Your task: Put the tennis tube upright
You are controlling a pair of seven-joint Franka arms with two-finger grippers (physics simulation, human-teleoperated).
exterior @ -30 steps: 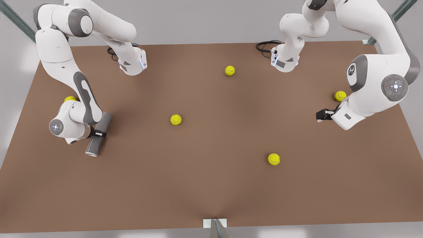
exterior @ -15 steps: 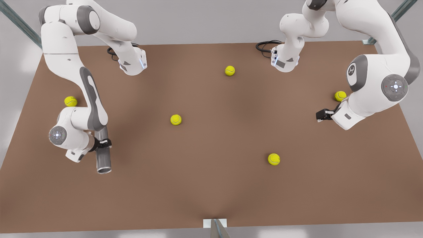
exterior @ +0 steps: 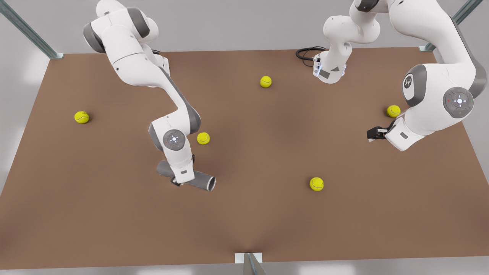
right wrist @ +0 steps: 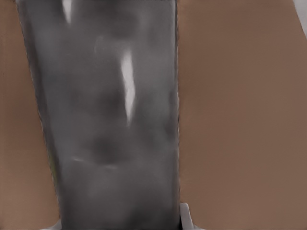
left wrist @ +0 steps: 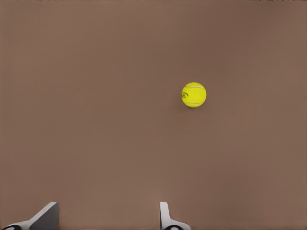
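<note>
Front view shows a broad brown table [exterior: 244,221] with two white Franka arms reaching over it. On the front view's left, the right arm bends down to the tennis tube [exterior: 200,182], a dull grey cylinder held roughly level and slightly tilted, its open, paler-rimmed end pointing toward the front view's right. The right gripper [exterior: 179,180] is clamped around the tube near its middle, and the right wrist view looks along the grey wall of the tube [right wrist: 110,120] with a fingertip [right wrist: 188,218] pressed against its side. On the front view's right, the left arm waits with the left gripper [exterior: 375,133] above the table, its fingers [left wrist: 165,218] spread apart with nothing between them. Five yellow-green tennis balls lie scattered well apart; one [exterior: 203,138] sits just beside the right arm's wrist, and another [exterior: 393,111] lies close behind the left arm.
</note>
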